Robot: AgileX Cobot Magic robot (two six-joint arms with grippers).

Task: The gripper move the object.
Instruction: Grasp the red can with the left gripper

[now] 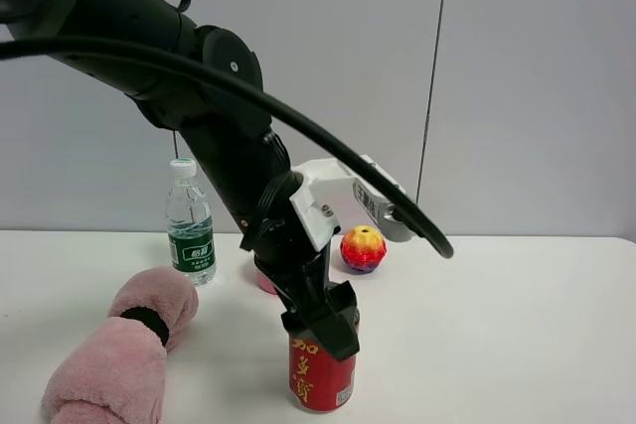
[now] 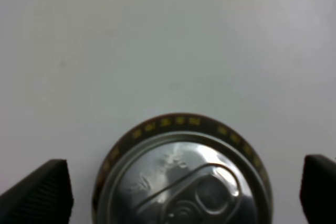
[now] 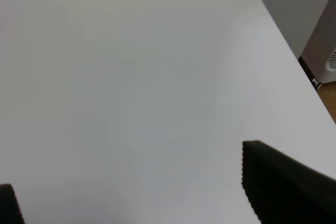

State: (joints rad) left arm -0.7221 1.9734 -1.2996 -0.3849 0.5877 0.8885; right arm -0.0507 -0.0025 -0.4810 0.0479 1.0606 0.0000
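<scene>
**Step in hand:** pre-grasp on the can. The can (image 1: pixel 320 382) stands upright at the near edge of the surface (image 1: pixel 517 335). The left hand (image 1: pixel 325 333) hangs directly over its top, released and spread wide.

**Wrist view:** one of the fingers (image 2: pixel 39 195) sits on each side of the silver lid (image 2: pixel 157 166). Bare surface shows between each finger and the rim, so there is no contact yet. The tips look about level with the top of the can.

**Next move (my judgement):** lower the hand until the pads face the can's wall below the rim, then close evenly. A pinch too high could tip it.

**Right hand** (image 3: pixel 136 198)**:** released, nothing between its fingers, only bare surface beneath.

**Containers:**
- Can: sealed, pull tab (image 2: pixel 210 190) flat, contents unseen.
- Pink cup (image 1: pixel 264 280), further back: mostly hidden behind the arm (image 1: pixel 229 146), inside not visible.
- Water bottle (image 1: pixel 190 230): capped and clear, fill level hard to read.

**Other items:** a pink plush roll (image 1: pixel 119 354) lies left of the can. A red-yellow ball (image 1: pixel 363 248) sits near the wall (image 1: pixel 517 96).
</scene>
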